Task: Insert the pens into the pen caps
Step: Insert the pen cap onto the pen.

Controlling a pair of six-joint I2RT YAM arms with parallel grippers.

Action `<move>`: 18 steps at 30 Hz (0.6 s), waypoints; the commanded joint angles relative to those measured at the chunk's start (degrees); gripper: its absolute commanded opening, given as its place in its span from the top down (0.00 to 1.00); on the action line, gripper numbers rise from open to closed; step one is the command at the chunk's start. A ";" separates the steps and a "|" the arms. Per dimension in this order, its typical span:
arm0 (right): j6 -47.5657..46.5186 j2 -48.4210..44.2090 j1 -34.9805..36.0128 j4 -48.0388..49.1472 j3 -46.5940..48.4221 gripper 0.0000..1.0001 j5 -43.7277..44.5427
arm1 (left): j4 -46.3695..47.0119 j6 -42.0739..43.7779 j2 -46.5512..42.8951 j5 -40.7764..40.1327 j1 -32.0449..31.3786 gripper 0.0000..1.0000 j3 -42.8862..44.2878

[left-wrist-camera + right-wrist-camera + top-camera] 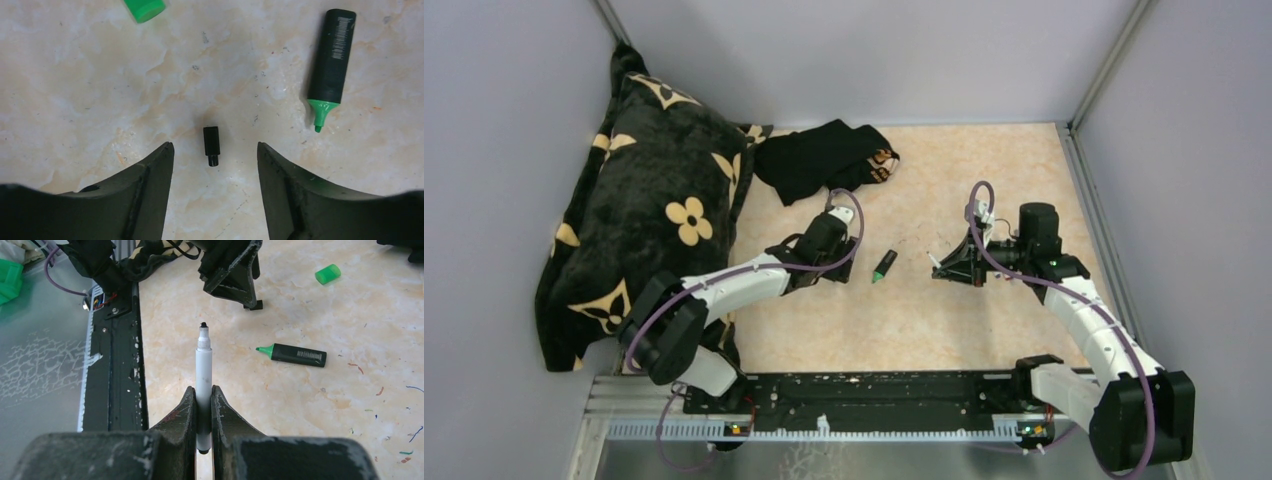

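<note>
Black, tiny and probably slippery, the pen cap (211,145) lies on the table (75,75) within the spread left claw (215,152), best pinched mid-body; the right claw (203,395) pinches a white pen (203,365).

White pen (203,365) clamped at rear, black tip bare, black marker (331,60) flat, green nib bare, black cap (211,145), green cap (145,9) loose

A large black plush cushion (644,230) with cream flower shapes leans against the grey left wall (494,150) over the left edge of a beige marbled table (984,320), with a crumpled black cloth (824,158) just beside it at the back.
</note>
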 commanded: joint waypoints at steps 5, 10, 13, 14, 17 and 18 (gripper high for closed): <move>-1.28 -0.63 -0.39 0.89 2.10 1.00 -0.49 | -5.55 5.92 6.79 0.31 1.16 0.47 6.49; -1.28 -0.45 -0.36 1.03 2.10 1.00 -0.45 | -7.00 6.66 9.58 2.08 1.45 0.55 8.51; -1.28 -0.45 -0.39 1.03 2.10 1.00 -0.53 | -9.24 6.69 11.35 2.53 1.64 0.58 10.17; -1.28 -0.45 -0.43 1.03 2.05 1.00 -0.51 | -10.32 6.66 11.99 2.61 1.65 0.59 10.93; -1.27 -0.43 -0.39 1.11 2.09 1.00 -0.60 | -12.42 6.64 13.98 2.09 1.81 0.61 12.38; -1.28 -0.45 -0.39 1.11 2.10 1.00 -0.59 | -12.64 6.64 14.43 2.17 1.83 0.62 12.64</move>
